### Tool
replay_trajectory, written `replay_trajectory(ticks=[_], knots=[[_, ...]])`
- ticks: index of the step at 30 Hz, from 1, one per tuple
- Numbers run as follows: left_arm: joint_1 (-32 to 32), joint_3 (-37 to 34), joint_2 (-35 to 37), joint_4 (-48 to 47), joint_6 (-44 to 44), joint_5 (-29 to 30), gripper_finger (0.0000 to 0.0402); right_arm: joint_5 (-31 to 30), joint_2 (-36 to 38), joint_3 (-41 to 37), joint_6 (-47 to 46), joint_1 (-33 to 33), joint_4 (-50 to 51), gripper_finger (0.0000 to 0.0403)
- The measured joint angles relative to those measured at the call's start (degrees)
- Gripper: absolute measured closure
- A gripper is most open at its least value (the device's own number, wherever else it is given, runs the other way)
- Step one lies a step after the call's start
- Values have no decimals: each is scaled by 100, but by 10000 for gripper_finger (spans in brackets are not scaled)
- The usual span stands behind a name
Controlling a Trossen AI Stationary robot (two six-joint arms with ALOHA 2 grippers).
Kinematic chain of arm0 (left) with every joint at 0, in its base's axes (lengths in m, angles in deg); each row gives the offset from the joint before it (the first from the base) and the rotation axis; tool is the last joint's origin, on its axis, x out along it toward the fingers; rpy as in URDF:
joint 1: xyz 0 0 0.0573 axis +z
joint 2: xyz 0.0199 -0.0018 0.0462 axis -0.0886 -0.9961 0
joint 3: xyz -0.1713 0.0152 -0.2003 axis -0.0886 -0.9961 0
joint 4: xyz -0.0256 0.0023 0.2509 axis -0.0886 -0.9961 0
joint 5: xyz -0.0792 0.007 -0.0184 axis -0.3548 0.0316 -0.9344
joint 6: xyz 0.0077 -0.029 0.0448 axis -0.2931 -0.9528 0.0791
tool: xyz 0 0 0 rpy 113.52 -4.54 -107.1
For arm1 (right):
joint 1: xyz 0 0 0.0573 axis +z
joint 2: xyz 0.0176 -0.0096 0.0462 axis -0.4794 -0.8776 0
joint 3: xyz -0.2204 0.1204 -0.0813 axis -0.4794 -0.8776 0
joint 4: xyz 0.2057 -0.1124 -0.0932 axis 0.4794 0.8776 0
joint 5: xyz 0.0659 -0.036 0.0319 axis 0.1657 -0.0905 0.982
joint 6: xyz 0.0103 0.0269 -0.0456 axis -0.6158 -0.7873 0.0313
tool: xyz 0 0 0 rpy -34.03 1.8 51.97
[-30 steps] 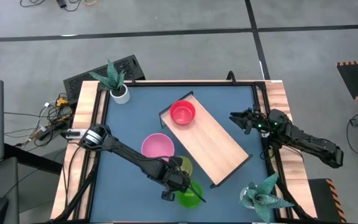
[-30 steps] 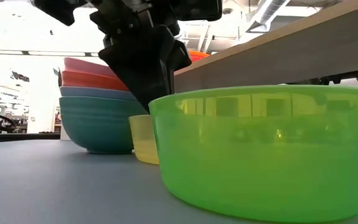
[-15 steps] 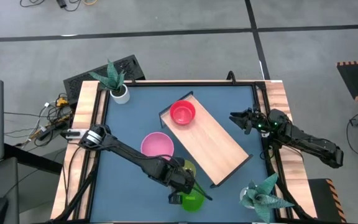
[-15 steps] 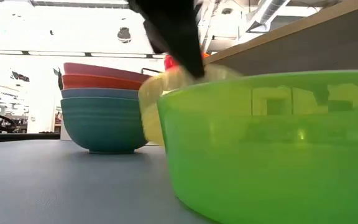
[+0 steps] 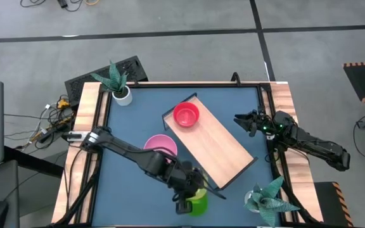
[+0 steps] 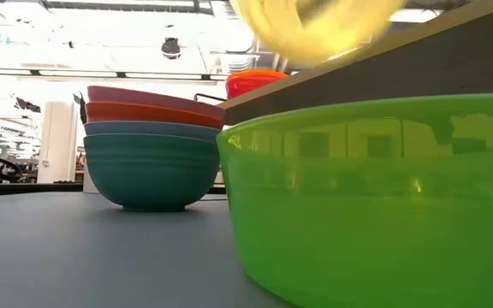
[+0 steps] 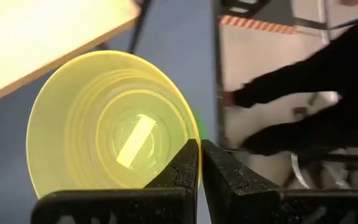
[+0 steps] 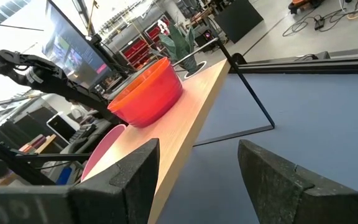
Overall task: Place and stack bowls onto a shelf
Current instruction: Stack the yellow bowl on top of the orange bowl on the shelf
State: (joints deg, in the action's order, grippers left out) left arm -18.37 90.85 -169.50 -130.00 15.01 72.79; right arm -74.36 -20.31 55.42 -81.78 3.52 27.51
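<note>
My left gripper [image 5: 189, 187] [image 7: 199, 163] is shut on a small yellow-green bowl [image 7: 107, 124] [image 6: 315, 24] and holds it in the air above the larger green bowl [image 5: 197, 202] [image 6: 375, 197], which stands on its base near the table's near edge. The shelf [image 5: 215, 144] [image 6: 383, 60] lies slantwise on the table and carries a red bowl [image 5: 185, 114] [image 8: 146, 93]. A stack of bowls, teal at the bottom and pink on top [image 5: 160, 147] [image 6: 148, 145], stands left of the shelf. My right gripper [image 5: 241, 120] [image 8: 197, 174] waits open at the table's right edge. My left gripper pinches the yellow-green bowl by its rim [image 7: 192, 138]. One finger [image 7: 185, 167] lies inside the bowl and the other [image 7: 222, 177] outside the wall. The bowl is lifted clear of the table, its opening facing the wrist camera.
A potted plant in a white pot [image 5: 120, 94] stands at the far left corner, and another plant [image 5: 268, 199] at the near right corner. Wooden side rails [image 5: 89, 126] border the blue tabletop. Bare shelf board [image 5: 224, 149] lies on the near side of the red bowl.
My left gripper has risen and moved slightly toward the table's right, lifting the yellow-green bowl off the table beside the green bowl until it hangs clear above it. The green bowl has slid a little toward the near edge. The right arm kept still.
</note>
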Motion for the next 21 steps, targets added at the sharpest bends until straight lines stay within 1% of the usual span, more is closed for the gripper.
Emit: replay_trajectory(ticks=[2, 4, 6, 7, 11, 14, 18, 20, 21], knots=[[18, 351, 0, -314, -75, -176, 401, -2, 0, 0, 0, 0, -1, 158], [44, 660, 0, -532, -54, -173, 401, -4, 0, 0, 3, -1, 0, 158], [66, 989, 0, -859, 66, 109, 401, -7, 0, 0, 15, -4, 0, 158], [80, 1137, 2, -1028, 131, 356, 401, -13, 0, 0, 17, -4, 0, 158], [230, 1030, 272, -1148, 292, 1393, 401, -18, 1, 1, 16, -4, 0, 158], [347, 1140, 351, -1400, 540, 2160, 401, -20, -22, 2, 17, -9, 0, 158], [502, 1125, 415, -1447, 1283, 3632, 401, -20, -35, 2, 16, -9, 0, 158], [640, 1126, 415, -1444, 1773, 4204, 401, -20, -35, 2, 15, -9, 0, 158], [727, 1126, 415, -1445, 1999, 4376, 401, -20, -35, 2, 15, -9, 0, 158]])
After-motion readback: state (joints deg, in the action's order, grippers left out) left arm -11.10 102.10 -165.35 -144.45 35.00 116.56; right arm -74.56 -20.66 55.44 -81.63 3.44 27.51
